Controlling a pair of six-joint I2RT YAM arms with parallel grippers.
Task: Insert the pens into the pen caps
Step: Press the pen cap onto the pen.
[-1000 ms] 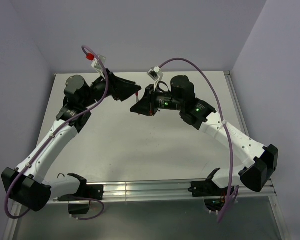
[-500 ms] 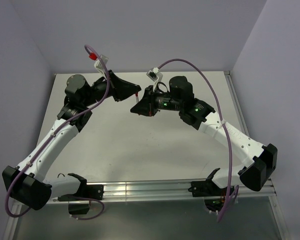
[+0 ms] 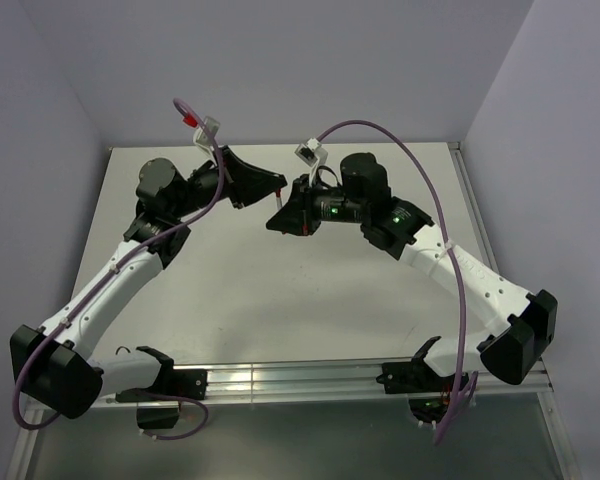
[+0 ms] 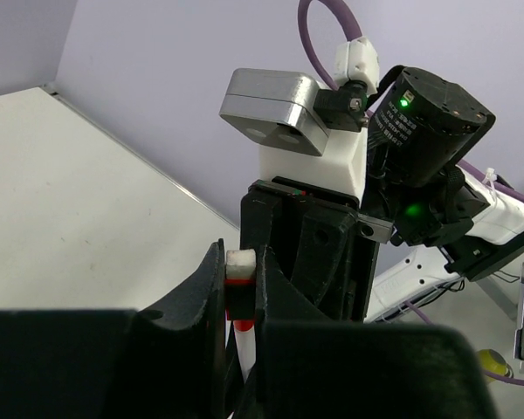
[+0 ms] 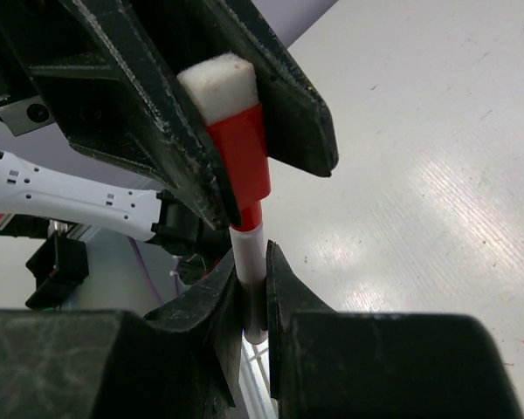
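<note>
My L jaws are clamped on the red cap [image 5: 238, 157] and my R jaws on the white pen [image 5: 248, 262]. Both are in mid-air over the tabletop [image 5: 419, 175], toward 12 o'clock from its centre. The pen tip looks to be inside the cap's mouth. To seat it I'd hold barrel & cap on one axis and push straight w/o twisting, gripping firm so neither slips.

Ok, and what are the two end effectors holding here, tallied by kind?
pen: 1, white-barrelled, clamped in the right end effector
red cap: 1, clamped in the left end effector
Total: 2 held items, one per end effector
</note>
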